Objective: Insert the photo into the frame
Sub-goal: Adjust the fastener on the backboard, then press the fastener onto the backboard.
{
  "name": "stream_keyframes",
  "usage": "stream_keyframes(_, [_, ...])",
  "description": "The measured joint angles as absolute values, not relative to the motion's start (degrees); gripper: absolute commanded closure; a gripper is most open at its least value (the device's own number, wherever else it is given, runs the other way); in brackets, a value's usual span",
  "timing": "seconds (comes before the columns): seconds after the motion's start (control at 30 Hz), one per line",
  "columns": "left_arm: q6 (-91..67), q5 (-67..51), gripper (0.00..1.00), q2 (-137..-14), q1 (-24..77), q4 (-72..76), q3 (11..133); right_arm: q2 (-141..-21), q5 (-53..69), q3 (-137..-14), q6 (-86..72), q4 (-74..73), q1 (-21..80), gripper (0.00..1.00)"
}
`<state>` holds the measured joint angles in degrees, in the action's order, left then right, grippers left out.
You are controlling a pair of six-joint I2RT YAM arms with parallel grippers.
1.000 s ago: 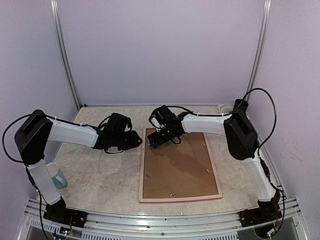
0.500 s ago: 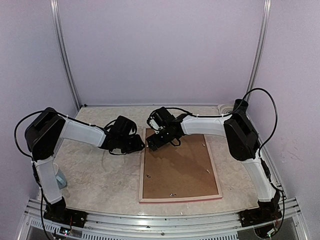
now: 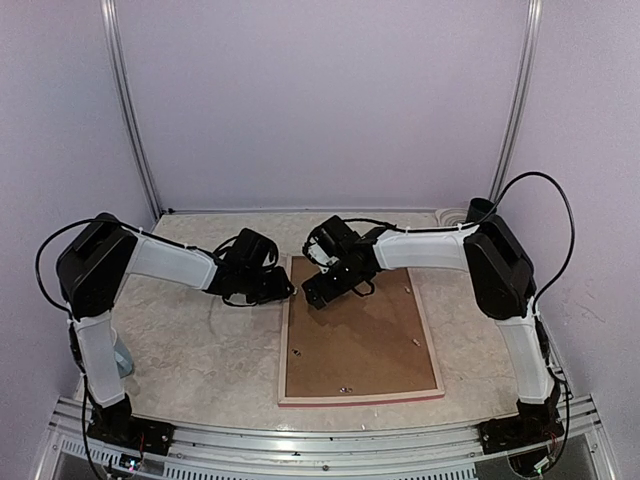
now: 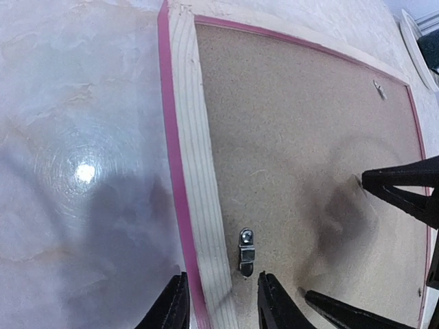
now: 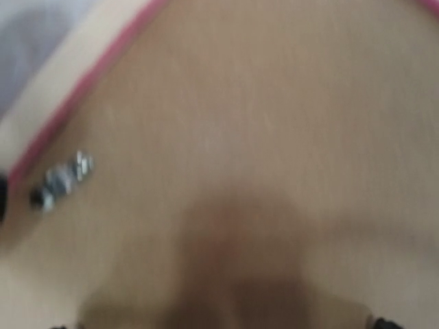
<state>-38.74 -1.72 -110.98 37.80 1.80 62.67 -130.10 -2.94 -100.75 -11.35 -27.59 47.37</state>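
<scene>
A: Frame position?
B: The frame (image 4: 195, 171) lay flat, back up, on the marble bench (image 4: 82, 103). In the overhead view it sat a little toward 5 o'clock from the bench's middle, long sides running 12 to 6. It showed a pale wood rail and a pink outer edge, with a brown backing board (image 4: 309, 137) filling it.
A: Left jaws?
B: Partly open, nothing held. They reached in from 9 o'clock to the frame's left rail, near its 11 o'clock corner. The fingertips (image 4: 177, 305) stood one on either side of the rail. Couldn't tell if they touched the wood.
A: Anything by them?
B: A small metal turn clip (image 4: 245, 252) sat on the board, just beside the inner fingertip.
A: Right jaws?
B: Wide open, empty. They were low over the board's 11 o'clock part, just beside the left jaws. The left wrist view showed their black fingertips (image 4: 401, 188) well apart, at or very near the board — contact unclear. The right wrist view was blurred: brown board, a strip of pink edge, a clip at 9 o'clock.
A: More hardware?
B: Overhead, yes — other clips (image 3: 296, 351) sat along the board's 9, 6 and 3 o'clock sides.
</scene>
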Motion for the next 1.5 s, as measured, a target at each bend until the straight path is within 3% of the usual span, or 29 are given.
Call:
stream_keyframes(0.6, [-35.6, -1.0, 0.65, -114.9, 38.1, -5.4, 69.1, -109.7, -4.5, -84.4, -12.3, -27.8, 44.3, 0.03])
stream_keyframes(0.97, [-35.0, 0.8, 0.65, -116.0, 38.3, -7.1, 71.0, -104.9, -5.9, -80.5, -12.5, -27.4, 43.8, 0.03])
stream_keyframes(1.5, [-34.2, 2.3, 0.77, -116.5, 38.5, -7.6, 71.8, -101.3, -6.7, -78.8, -12.5, -27.3, 42.0, 0.02])
